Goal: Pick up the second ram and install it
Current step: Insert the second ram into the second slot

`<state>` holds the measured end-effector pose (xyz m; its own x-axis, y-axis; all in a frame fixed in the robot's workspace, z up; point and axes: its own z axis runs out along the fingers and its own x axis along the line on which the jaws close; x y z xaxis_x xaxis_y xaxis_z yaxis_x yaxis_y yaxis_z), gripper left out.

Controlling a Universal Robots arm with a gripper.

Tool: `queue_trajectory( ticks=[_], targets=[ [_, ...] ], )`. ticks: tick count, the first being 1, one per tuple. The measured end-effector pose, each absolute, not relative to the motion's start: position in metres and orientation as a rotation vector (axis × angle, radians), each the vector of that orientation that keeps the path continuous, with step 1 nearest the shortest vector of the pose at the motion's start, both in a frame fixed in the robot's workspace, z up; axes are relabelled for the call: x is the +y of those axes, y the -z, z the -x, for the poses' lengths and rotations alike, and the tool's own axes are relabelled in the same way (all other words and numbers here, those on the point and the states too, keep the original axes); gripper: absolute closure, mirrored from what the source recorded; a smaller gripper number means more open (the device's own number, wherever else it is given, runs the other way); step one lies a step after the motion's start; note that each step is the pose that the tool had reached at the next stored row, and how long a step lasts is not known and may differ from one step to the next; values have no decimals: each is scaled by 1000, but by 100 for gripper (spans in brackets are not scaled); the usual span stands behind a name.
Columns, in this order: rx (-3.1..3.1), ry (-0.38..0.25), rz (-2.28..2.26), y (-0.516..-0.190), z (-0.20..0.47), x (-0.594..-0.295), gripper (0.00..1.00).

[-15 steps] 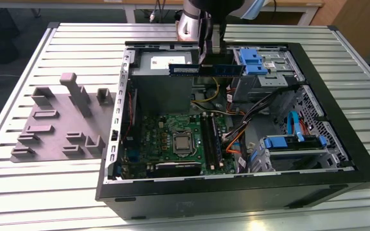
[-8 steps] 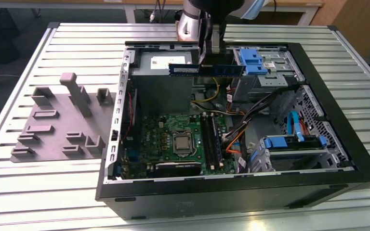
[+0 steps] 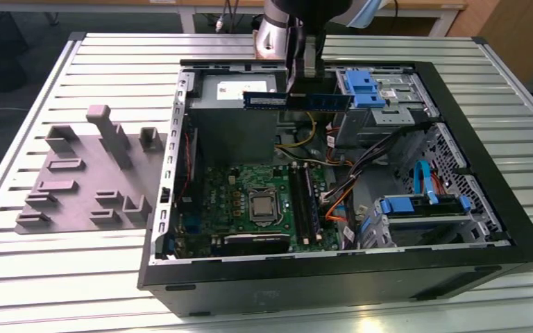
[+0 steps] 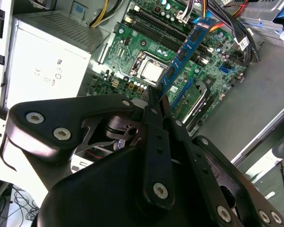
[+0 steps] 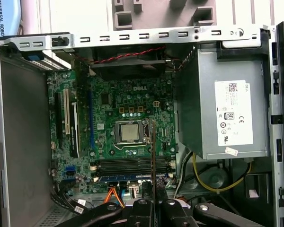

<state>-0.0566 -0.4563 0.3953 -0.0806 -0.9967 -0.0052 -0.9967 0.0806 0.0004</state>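
A slatted metal bench [image 3: 109,62] carries an open black computer case [image 3: 341,277], lying on its side with its inside facing up. On the exterior view's left, beside the case, a grey holder tray [image 3: 81,173] with upright pegs and pockets rests on the bench.

Inside the case, the grey power supply [image 3: 234,87] fills the far left corner, and the green motherboard [image 3: 248,201] lies flat on the near left of the floor. Two blue drive brackets sit on the exterior view's right, one far [image 3: 364,87] and one near [image 3: 424,205]. A bundle of black, yellow and orange cables [image 3: 359,166] runs between them and crowds close along the right edge of the motherboard. The dark memory slots [image 3: 304,201] lie just left of those cables, and the processor socket [image 3: 260,205] is just left of the slots.

The second ram [image 3: 332,102] hangs level in the air over the far part of the case, well above the motherboard and apart from the slots. It spans from the power supply toward the far drive bracket. The second wrist view shows it as a blue stick [image 4: 187,52] reaching out over the board.

The claw [image 3: 302,87] is closed on the second ram near its middle, its fingers [image 4: 164,106] pinching the flat faces.
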Motion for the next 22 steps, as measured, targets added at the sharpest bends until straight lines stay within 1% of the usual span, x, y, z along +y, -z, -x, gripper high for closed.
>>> queue_trajectory(
  ticks=[22],
  targets=[
    [2344, -5, 2087, -395, 57, -456, 86]
  ],
)
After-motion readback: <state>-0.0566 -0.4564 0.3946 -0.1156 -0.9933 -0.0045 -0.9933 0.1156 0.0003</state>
